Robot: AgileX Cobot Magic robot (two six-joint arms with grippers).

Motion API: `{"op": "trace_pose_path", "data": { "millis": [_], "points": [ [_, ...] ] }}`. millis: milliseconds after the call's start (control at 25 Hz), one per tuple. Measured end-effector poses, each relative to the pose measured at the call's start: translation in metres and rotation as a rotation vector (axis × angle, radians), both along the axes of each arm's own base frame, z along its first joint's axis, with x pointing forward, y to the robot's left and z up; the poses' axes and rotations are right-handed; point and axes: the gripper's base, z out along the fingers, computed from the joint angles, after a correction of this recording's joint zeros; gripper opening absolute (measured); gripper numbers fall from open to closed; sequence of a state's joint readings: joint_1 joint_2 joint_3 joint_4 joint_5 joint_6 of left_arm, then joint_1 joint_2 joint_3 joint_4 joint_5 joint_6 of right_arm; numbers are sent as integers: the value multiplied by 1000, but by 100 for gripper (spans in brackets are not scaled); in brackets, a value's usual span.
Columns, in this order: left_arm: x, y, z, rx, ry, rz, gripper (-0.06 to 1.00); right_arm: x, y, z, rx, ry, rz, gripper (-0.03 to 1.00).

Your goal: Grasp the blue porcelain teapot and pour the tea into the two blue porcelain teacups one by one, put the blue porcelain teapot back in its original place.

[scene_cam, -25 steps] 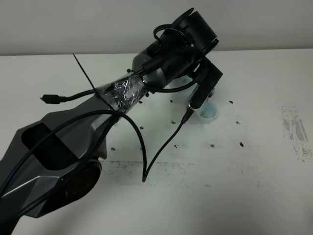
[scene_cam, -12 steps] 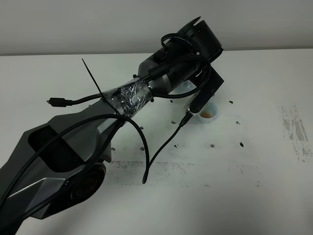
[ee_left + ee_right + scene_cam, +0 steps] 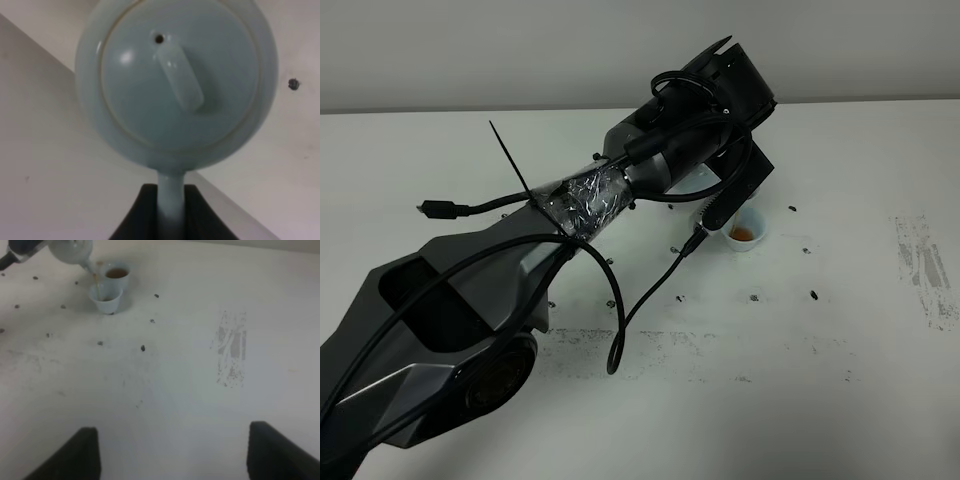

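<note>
High view: the left arm (image 3: 620,185) reaches across the white table (image 3: 860,330). One of the cups (image 3: 744,232) shows just beside its wrist, with brown tea (image 3: 743,234) inside.

Left wrist view: the left gripper (image 3: 169,212) is clamped tight on the straight handle (image 3: 170,192) of the pale-blue teapot (image 3: 175,80), lid on.

Right wrist view: the teapot is tilted above the far side of the table. A thin stream runs from its spout (image 3: 89,266) into the nearer cup (image 3: 106,299). The other cup (image 3: 117,276), right beside it, holds tea. The right gripper (image 3: 172,455) has its fingers spread wide, holding nothing.

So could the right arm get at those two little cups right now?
Probably yes: only speckled table lies between the right gripper and the cups, though the teapot is pouring over the nearer one.
</note>
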State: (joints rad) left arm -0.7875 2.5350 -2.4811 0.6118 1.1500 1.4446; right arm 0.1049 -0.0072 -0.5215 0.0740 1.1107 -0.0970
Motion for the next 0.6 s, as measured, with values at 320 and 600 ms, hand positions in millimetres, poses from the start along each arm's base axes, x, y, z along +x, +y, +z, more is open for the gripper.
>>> {"op": "trace_pose_path", "data": {
  "millis": [320,600],
  "points": [
    [-3,-3,1,20,-15,-17,6,0,0,0,0,0,0,59],
    [-5,-6,1,32,-16,-41,6,0,0,0,0,0,0,59]
  ]
}}
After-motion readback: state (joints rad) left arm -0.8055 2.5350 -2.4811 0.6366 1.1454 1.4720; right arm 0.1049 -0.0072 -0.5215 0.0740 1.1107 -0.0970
